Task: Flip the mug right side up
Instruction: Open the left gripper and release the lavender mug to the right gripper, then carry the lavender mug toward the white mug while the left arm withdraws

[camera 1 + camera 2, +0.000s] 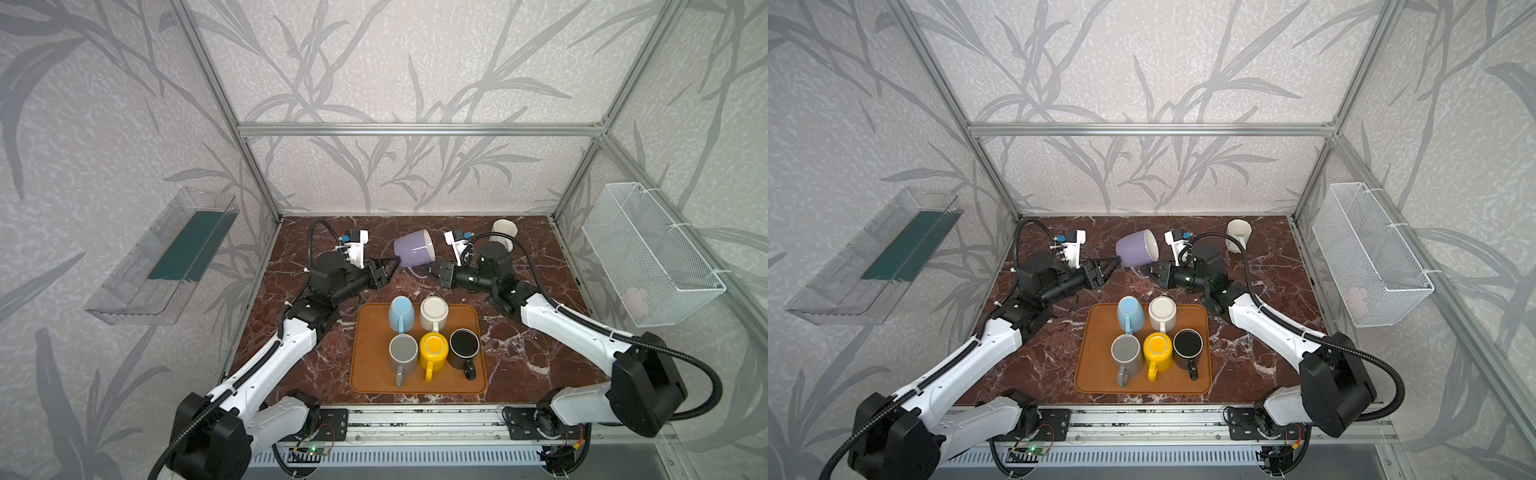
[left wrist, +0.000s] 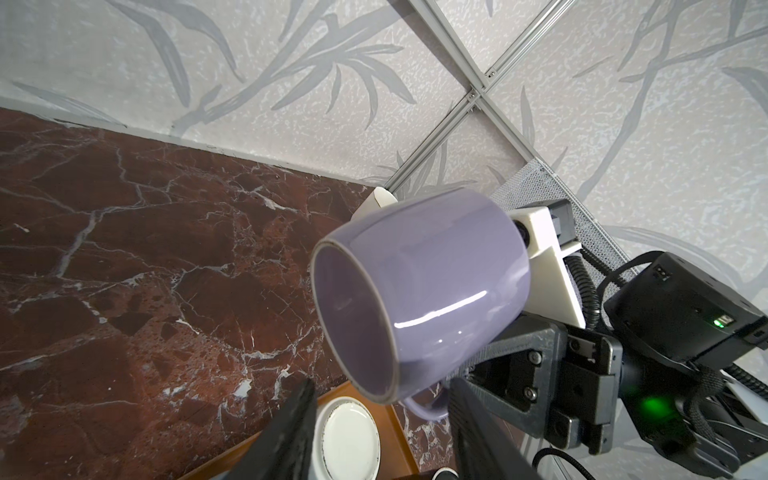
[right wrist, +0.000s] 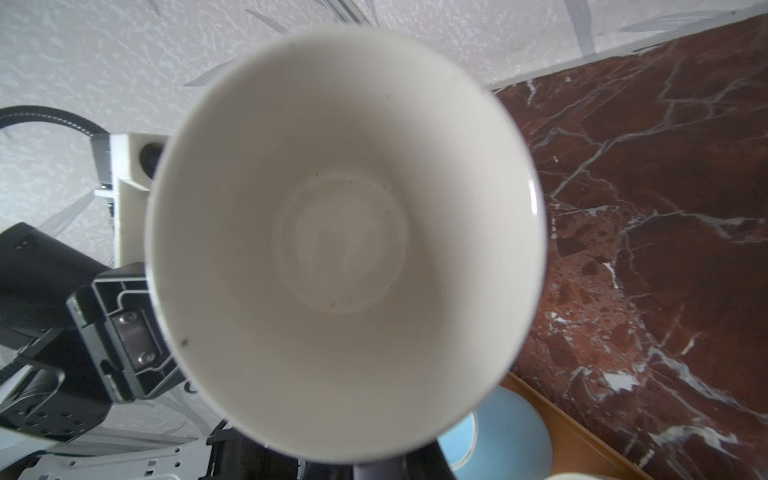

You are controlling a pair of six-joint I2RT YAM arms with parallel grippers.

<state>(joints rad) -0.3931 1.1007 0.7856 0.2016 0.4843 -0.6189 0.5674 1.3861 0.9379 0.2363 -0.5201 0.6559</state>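
A lilac mug (image 1: 413, 249) (image 1: 1136, 248) with a white inside hangs on its side above the marble table, in both top views. Its mouth faces my right arm and its base faces my left arm. My right gripper (image 1: 432, 272) (image 1: 1152, 272) is shut on the mug's handle (image 2: 428, 409). In the right wrist view the mug's white inside (image 3: 345, 232) fills the picture and hides most of the jaws. My left gripper (image 1: 388, 266) (image 2: 382, 399) is open. Its fingers (image 2: 299, 419) stand either side of the lower edge of the mug's base, holding nothing.
An orange tray (image 1: 365, 374) at front centre holds several upside-down mugs: blue, cream, grey, yellow and black. Behind my right arm a cream mug (image 1: 505, 232) stands at the back right. A wire basket (image 1: 648, 253) hangs on the right wall, a clear bin (image 1: 166, 257) on the left.
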